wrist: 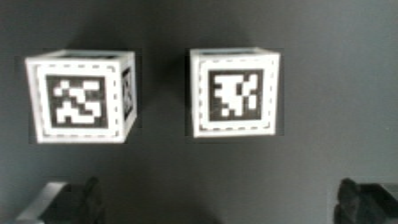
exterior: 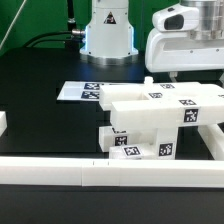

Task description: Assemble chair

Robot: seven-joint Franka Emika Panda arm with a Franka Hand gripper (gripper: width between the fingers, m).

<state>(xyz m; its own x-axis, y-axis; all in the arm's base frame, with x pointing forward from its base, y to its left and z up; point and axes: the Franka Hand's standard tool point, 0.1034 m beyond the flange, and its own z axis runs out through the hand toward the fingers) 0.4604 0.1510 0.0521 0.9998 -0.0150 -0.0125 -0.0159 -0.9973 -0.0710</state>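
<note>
Two small white cubes of the chair, each with a black-and-white tag on its face, show in the wrist view: one cube (wrist: 80,100) and a second cube (wrist: 235,95) beside it, a gap apart, on the dark table. My gripper (wrist: 217,198) hovers over them, open, its dark fingertips (wrist: 71,200) far apart with nothing between them. In the exterior view, the arm's white hand (exterior: 185,40) hangs at the back right, above and behind the larger chair pieces: a long tagged frame (exterior: 165,102) lying over a notched block (exterior: 135,142).
The marker board (exterior: 85,92) lies flat behind the chair pieces towards the exterior view's left. A long plain white rail (exterior: 100,178) runs along the front. The robot's base (exterior: 108,35) stands at the back. A white piece (exterior: 3,122) shows at the left edge.
</note>
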